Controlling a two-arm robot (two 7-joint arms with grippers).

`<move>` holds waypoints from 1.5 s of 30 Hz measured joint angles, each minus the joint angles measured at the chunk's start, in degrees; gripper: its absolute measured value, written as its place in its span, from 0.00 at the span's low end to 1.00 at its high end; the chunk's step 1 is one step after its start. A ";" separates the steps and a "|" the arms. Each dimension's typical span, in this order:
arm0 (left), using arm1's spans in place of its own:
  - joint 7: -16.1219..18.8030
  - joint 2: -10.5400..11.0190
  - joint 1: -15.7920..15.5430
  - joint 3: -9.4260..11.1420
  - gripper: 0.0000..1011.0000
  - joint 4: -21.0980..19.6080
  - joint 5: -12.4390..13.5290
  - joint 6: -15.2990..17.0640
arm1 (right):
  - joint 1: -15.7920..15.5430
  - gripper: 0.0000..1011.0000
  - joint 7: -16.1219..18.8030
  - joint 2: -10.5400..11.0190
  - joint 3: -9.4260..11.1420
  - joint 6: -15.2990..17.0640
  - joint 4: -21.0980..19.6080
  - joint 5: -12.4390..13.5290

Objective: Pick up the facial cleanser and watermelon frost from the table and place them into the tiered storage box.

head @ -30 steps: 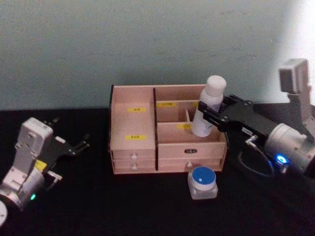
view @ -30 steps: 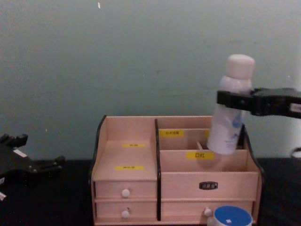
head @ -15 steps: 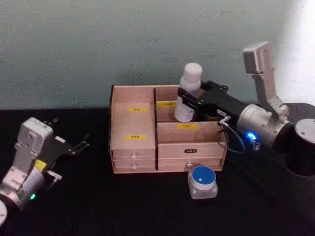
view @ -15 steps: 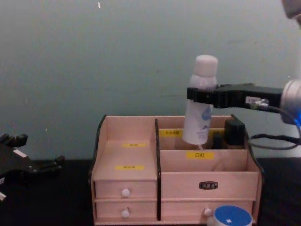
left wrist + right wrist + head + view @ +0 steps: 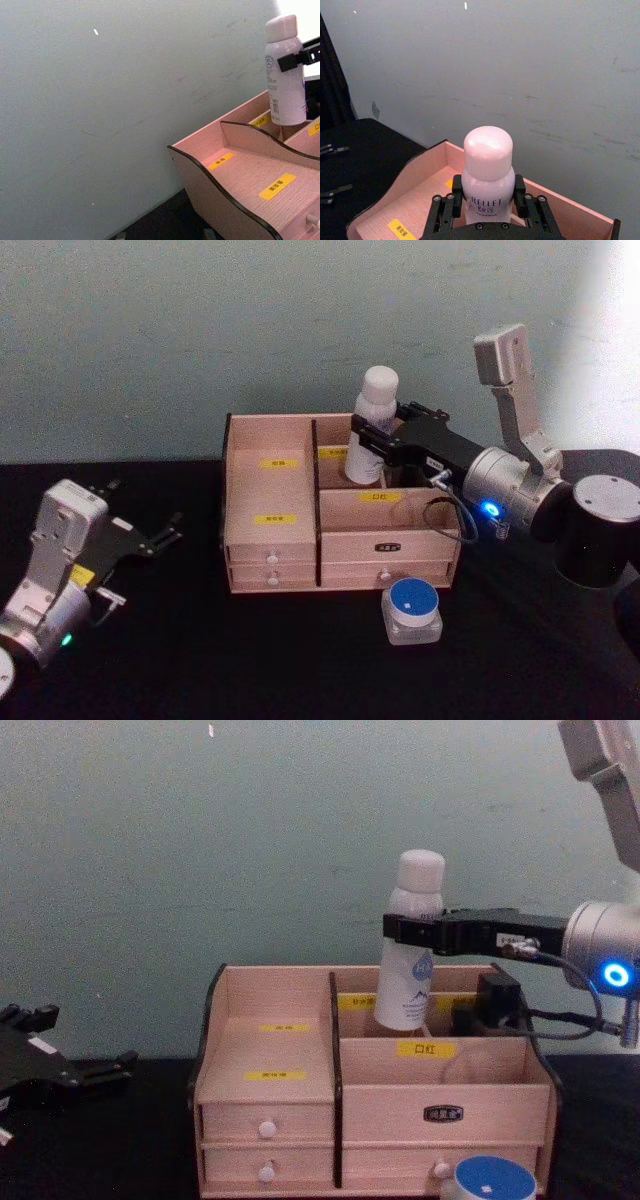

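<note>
**A:** What did the head view give you?

**B:** I saw the right gripper (image 5: 375,444) reaching in from the right. Its jaws pinched the tall slim white plastic facial cleanser bottle (image 5: 377,398) just under its rounded cap. The bottle stood nearly upright over the rear right compartment of the pale wooden, dark-edged tiered storage box (image 5: 268,502). The squat clear blue-lidded watermelon frost jar (image 5: 412,611) sat on the black table (image 5: 200,660), just in front of the box's right drawers. My left gripper (image 5: 145,508) lay parked well to the left, jaws spread, holding nothing.

**A:** And the left wrist view?

**B:** The bottle showed pale print down its side and a black jaw across its upper body. Its base was still above the box's partitions.

**A:** Right wrist?

**B:** I looked at the glossy cap and the bluish lettering on the front, with a jaw pressed to each side.

**A:** Chest view?

**B:** The base hung above that rear compartment. The jar's blue lid peeked up at the bottom edge.
</note>
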 joint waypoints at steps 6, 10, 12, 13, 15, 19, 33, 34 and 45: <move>0.00 0.00 0.00 0.00 0.99 0.00 0.00 0.00 | 0.85 0.59 0.22 -1.03 0.09 -0.73 2.27 -0.57; 0.00 0.00 0.00 0.00 0.99 0.00 0.00 0.00 | 1.26 0.59 0.46 -1.54 0.05 -1.17 3.57 -0.97; 0.00 0.00 0.00 0.00 0.99 0.00 0.00 0.00 | 1.43 0.59 0.59 -1.83 -0.04 -1.48 4.27 -1.26; 0.00 0.00 0.00 0.00 0.99 0.00 0.00 0.00 | 1.43 0.59 0.59 -1.83 -0.04 -1.48 4.27 -1.26; 0.00 0.00 0.00 0.00 0.99 0.00 0.00 0.00 | 1.59 0.59 0.64 -2.15 -0.15 -1.79 5.05 -1.62; 0.00 0.00 0.00 0.00 0.99 0.00 0.00 0.00 | 1.87 0.59 0.73 -2.69 -0.40 -2.13 6.42 -2.32; 0.00 0.00 0.00 0.00 0.99 0.00 0.00 0.00 | 2.66 0.59 0.78 -4.51 -0.68 -2.68 11.50 -4.71; 0.00 0.00 0.00 0.00 0.99 0.00 0.00 0.00 | 2.66 0.59 0.78 -4.58 -0.64 -2.68 11.62 -4.79; 0.00 0.00 0.00 0.00 0.99 0.00 0.00 0.00 | 2.70 0.59 0.68 -4.95 -0.24 -2.52 12.41 -5.55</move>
